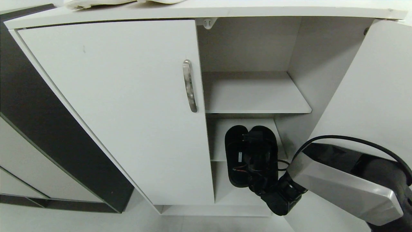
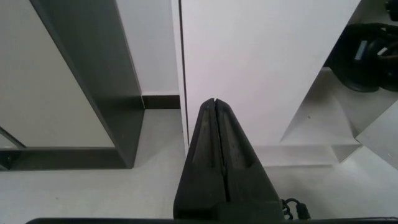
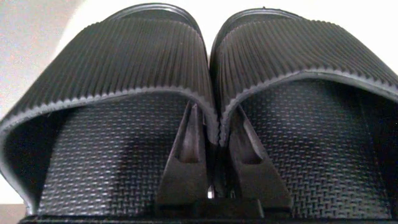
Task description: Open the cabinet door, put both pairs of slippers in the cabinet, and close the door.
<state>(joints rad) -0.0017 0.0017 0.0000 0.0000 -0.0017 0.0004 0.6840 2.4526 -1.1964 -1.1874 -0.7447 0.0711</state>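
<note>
Low in the open right half of the cabinet, under the upper shelf, sits one black pair of slippers, side by side, toes pointing to the far wall. Right end effector comes in from the heel side, with its fingers slid under the ribbed straps and clamped on the two inner strap edges where they meet, so it grips both slippers at once. Can't tell from here whether the soles rest on the lower shelf or hang just above it. Right door is swung wide open to the right, with the right arm reaching in past its near edge. Left door is shut and its metal handle is upright at the door's right edge. Left end effector has its fingers pressed together with nothing between them. It is down low, near the floor, pointing at the bottom of the left door and apart from it. A dark panel runs along the cabinet's left side. Something pale and cloth-like lies on the cabinet top.
</note>
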